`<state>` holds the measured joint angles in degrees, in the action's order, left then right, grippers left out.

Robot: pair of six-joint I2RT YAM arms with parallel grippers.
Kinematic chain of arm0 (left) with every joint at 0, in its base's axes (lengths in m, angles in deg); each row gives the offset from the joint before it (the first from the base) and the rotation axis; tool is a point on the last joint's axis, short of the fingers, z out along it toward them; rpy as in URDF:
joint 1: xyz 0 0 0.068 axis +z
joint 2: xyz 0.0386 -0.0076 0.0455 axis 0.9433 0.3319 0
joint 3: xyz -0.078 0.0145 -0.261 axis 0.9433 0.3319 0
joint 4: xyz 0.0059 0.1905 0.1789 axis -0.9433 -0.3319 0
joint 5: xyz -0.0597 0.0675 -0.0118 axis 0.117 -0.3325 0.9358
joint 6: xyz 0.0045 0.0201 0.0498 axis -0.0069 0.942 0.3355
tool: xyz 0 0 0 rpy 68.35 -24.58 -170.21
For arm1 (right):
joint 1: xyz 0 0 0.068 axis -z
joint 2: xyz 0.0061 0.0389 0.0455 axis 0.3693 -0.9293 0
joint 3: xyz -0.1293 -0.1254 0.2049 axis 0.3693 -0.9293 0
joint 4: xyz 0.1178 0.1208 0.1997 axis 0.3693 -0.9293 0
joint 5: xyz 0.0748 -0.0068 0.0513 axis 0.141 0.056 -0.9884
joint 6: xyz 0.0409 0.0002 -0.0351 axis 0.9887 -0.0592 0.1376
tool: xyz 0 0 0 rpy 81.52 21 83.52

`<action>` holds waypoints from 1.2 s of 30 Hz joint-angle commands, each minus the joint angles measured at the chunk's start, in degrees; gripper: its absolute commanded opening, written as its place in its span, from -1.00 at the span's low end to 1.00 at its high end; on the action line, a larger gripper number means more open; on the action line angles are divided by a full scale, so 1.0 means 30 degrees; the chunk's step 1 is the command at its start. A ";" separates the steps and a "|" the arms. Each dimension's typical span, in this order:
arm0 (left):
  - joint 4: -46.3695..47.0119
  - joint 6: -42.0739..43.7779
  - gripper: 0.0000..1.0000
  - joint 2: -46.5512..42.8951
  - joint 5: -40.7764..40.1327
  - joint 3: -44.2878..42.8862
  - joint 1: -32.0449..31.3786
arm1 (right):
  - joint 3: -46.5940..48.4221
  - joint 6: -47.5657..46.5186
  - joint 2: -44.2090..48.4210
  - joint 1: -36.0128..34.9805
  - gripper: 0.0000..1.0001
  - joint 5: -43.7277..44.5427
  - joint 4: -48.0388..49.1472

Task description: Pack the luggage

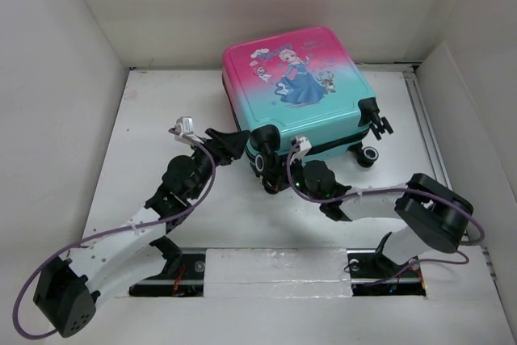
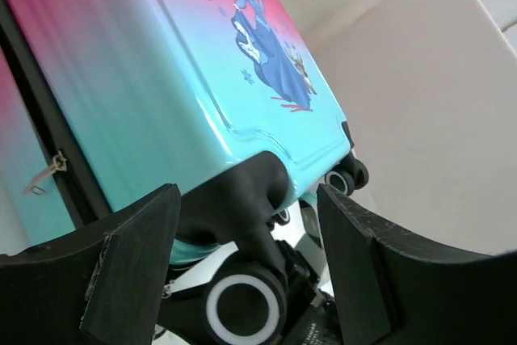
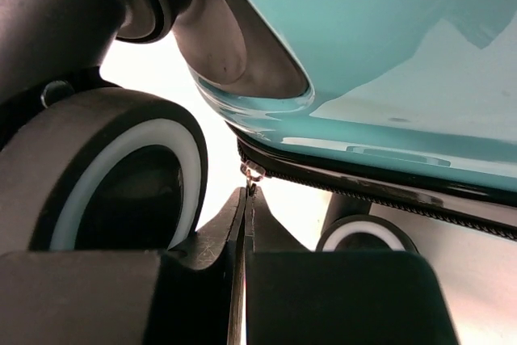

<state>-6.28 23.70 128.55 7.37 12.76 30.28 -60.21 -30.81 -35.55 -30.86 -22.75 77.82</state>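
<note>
- The luggage [image 1: 299, 78] lies flat and shut on the table [image 1: 161, 119], upper centre of the top view, print side up.
- The left claw [image 2: 246, 228] stands wide open at the case's lower-left corner. A black wheel mount [image 2: 242, 191] sits in the gap between its fingers [image 2: 129, 272], and it grips nothing.
- The right claw [image 3: 245, 212] is pressed closed under the teal edge, its tips pinching the small metal zip pull [image 3: 252, 172].
- A white-rimmed wheel [image 3: 121, 175] sits just left of that pinch.
</note>
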 commanded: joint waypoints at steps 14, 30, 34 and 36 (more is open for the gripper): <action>-0.0924 0.0736 -1.00 0.3842 0.6149 -0.1575 -0.0529 | -0.0560 0.0174 0.2947 -0.0594 -1.00 -0.3157 -0.2217; 0.5258 -0.0760 -1.00 1.1312 0.9749 -0.5498 -0.2668 | -0.1501 0.3100 0.3746 -0.0799 -1.00 -0.4176 -0.0496; 0.4677 -0.0470 -1.00 1.0531 0.9553 -0.5444 -0.2668 | -0.1146 0.4012 0.1487 -0.0799 -1.00 -0.5527 0.1971; 0.3536 0.0263 -0.96 0.9591 0.8968 -0.5123 -0.2668 | -0.1146 0.4012 0.1309 -0.0625 -1.00 -0.5530 0.2031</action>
<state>-2.21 24.77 159.13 30.78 1.40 26.63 -68.18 -17.70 -29.00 -27.37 -17.11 76.97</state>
